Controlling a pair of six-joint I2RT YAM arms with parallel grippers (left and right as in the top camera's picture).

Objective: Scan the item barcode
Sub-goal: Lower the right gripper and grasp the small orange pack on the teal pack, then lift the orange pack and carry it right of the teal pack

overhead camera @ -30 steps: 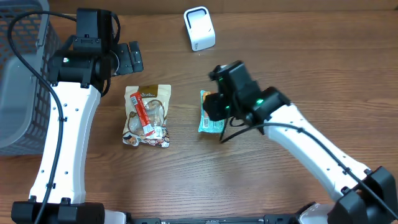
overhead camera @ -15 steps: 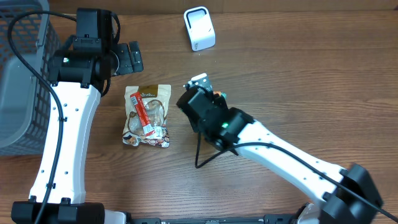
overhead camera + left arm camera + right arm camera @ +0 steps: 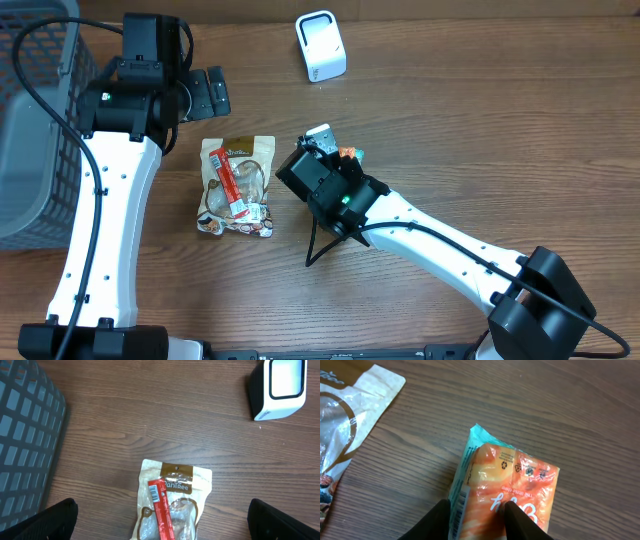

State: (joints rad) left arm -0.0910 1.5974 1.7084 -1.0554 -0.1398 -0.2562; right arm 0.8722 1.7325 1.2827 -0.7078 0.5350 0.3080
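The orange-and-teal snack packet (image 3: 520,475) sat right at the tips of the right claw (image 3: 477,506). In the right wrist view its near end ran in between the two dark fingers (image 3: 440,520), while its far end, with the recycling marks, pointed away over the wooden counter (image 3: 580,405). One finger stood against the packet's teal edge and the other lay across its orange face, so the claw was touching it on both sides with the jaws drawn partway in. Whether they were truly clenched on the packet or only resting against it, I could not tell, nor whether the packet was flat on the counter. From overhead only a corner of the packet showed, peeking out beside the claw's black housing near the middle of the counter, well short of the white scanner (image 3: 320,45) at the far edge. A brown snack bag (image 3: 235,185) lay just to the left of the right claw. The left claw (image 3: 162,510) hung above that bag's far end, released, with its jaws spread wide and nothing held between them, near a grey basket (image 3: 30,120).
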